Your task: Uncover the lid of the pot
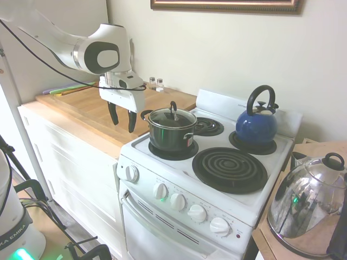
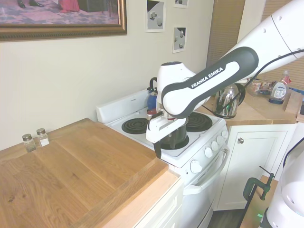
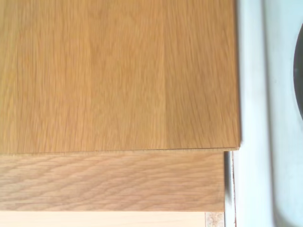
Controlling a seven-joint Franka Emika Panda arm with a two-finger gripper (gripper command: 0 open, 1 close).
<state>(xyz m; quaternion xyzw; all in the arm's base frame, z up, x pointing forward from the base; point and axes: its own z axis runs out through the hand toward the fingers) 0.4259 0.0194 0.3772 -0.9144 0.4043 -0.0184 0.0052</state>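
The small dark pot stands on the stove's front left burner, with the clear glass lid resting on it, black loop knob upward. My gripper hangs open and empty above the wooden counter's edge, just left of the pot and about level with it. In the second exterior view the gripper points down at the counter's corner, and the pot is partly hidden behind it. The wrist view shows only the wooden counter, the white stove edge and a sliver of something dark on the stove.
A blue kettle sits on the back right burner. A large shiny kettle stands on the side counter at the right. Two small shakers stand by the wall. Stove knobs line the front panel.
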